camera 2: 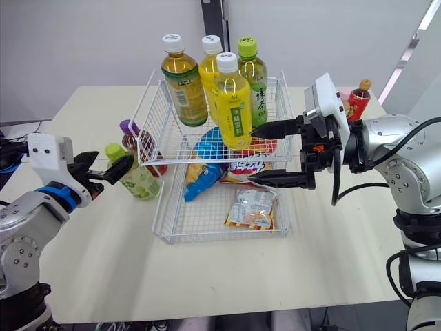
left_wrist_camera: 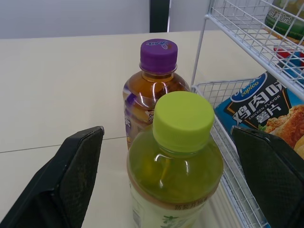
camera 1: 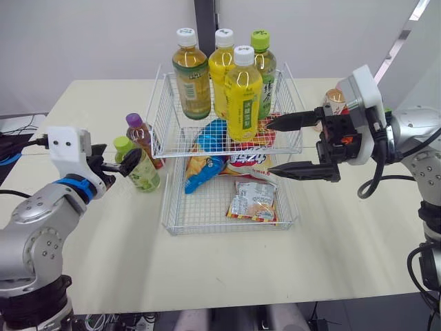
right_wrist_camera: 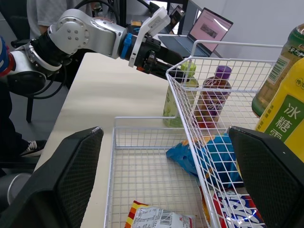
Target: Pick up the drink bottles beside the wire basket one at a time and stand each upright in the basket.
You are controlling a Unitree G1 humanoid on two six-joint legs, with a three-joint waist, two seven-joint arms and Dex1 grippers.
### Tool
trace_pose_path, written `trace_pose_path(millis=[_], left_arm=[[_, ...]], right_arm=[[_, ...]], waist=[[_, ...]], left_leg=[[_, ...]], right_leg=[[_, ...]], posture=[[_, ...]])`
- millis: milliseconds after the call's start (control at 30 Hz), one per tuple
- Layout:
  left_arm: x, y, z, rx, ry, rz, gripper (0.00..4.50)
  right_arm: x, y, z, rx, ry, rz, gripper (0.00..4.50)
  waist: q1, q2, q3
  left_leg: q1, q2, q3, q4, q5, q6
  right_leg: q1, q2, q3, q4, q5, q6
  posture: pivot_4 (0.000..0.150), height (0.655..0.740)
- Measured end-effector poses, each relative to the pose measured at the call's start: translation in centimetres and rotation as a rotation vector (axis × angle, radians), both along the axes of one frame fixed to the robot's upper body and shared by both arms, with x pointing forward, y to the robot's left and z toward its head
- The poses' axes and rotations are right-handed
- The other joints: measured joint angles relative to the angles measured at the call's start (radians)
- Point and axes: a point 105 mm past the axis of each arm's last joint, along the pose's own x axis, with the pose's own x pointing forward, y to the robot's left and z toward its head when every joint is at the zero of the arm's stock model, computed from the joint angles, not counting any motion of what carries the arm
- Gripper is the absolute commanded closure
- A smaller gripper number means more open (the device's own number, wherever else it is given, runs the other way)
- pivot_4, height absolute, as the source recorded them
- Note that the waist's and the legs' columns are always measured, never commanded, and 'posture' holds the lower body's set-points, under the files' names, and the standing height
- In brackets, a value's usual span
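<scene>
A two-tier wire basket point(camera 1: 163, 207) stands mid-table. Its upper tier holds several upright bottles, a yellow one point(camera 1: 243, 96) in front. Left of the basket stand a green-capped bottle point(camera 1: 141, 171) and a purple-capped bottle point(camera 1: 141, 136). My left gripper point(camera 1: 114, 160) is open, with its fingers on either side of the green cap point(left_wrist_camera: 183, 118). My right gripper point(camera 1: 270, 146) is open at the basket's right side, its upper finger close to the yellow bottle and nothing between its fingers. Behind the right gripper stands a red bottle point(camera 2: 358, 100), partly hidden.
Snack bags lie in the lower tier: a blue one point(camera 1: 203, 169) and a pale packet point(camera 1: 253, 201). The purple-capped bottle point(left_wrist_camera: 154, 88) stands just behind the green one, close to the basket wall. The table point(camera 1: 103, 262) is bare in front. A laptop point(right_wrist_camera: 211, 26) sits beyond the table.
</scene>
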Motion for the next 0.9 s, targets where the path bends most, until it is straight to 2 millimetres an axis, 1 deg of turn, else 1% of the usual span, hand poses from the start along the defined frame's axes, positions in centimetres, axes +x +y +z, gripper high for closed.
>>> trace_pose_path(millis=[100, 267, 367, 600, 633, 667, 700, 900], left_arm=[[0.3, -0.4, 0.1, 0.009, -0.002, -0.009, 0.02], [0.7, -0.4, 0.3, 0.019, -0.015, -0.004, 0.02], [0.9, -0.6, 0.4, 0.025, -0.019, -0.008, 0.55], [1.6, -0.4, 0.4, 0.03, -0.03, -0.001, 2.65], [1.6, -0.4, 0.4, 0.03, -0.03, 0.0, 2.71], [1.6, -0.3, 0.4, 0.03, -0.032, 0.0, 2.97], [1.7, -0.4, 0.4, 0.035, -0.034, -0.005, 3.1], [1.4, -0.4, 0.5, 0.035, -0.031, -0.034, 3.13]], right_arm=[[-0.2, 0.1, 0.1, 0.001, -0.001, 0.01, 0.0], [-0.2, 0.1, 0.0, -0.001, 0.007, 0.01, 0.0], [-0.2, 0.1, 0.0, -0.001, 0.007, 0.01, 0.0], [-0.2, 0.0, 0.0, -0.004, 0.007, 0.008, 0.0], [-0.2, 0.0, 0.0, -0.004, 0.007, 0.008, 0.0], [-0.2, 0.0, 0.0, -0.005, 0.007, 0.007, 0.0], [-0.2, 0.0, 0.0, -0.006, 0.007, 0.007, 0.0], [-0.2, -0.1, 0.1, -0.006, 0.004, 0.002, 0.0]], waist=[[-0.001, 0.0, 0.0], [0.0, 0.0, 0.0], [0.0, 0.0, 0.0], [0.0, 0.0, 0.0], [0.0, 0.0, 0.0], [0.0, 0.0, 0.0], [0.0, 0.0, 0.0], [-0.001, 0.0, 0.0]], left_leg=[[0.0, 0.0, 0.0, 0.0, 0.0, 0.0], [0.0, 0.0, 0.0, 0.0, 0.0, 0.0], [0.0, 0.0, 0.0, 0.0, 0.0, 0.0], [0.0, 0.0, 0.0, 0.0, 0.0, 0.0], [0.0, 0.0, 0.0, 0.0, 0.0, 0.0], [0.0, 0.0, 0.0, 0.0, 0.0, 0.0], [0.0, 0.0, 0.0, 0.0, 0.0, 0.0], [-0.001, 0.0, 0.0, 0.0, 0.0, 0.0]], right_leg=[[0.0, 0.0, 0.0, 0.0, 0.0, 0.0], [0.0, 0.0, 0.0, 0.0, 0.0, 0.0], [0.0, 0.0, 0.0, 0.0, 0.0, 0.0], [0.0, 0.0, 0.0, 0.0, 0.0, 0.0], [0.0, 0.0, 0.0, 0.0, 0.0, 0.0], [0.0, 0.0, 0.0, 0.0, 0.0, 0.0], [0.0, 0.0, 0.0, 0.0, 0.0, 0.0], [0.0, 0.0, 0.0, 0.0, 0.0, 0.0]], posture=[[0.15, 0.74], [0.15, 0.74], [0.15, 0.74], [0.15, 0.74], [0.15, 0.74], [0.15, 0.74], [0.15, 0.74], [0.15, 0.74]])
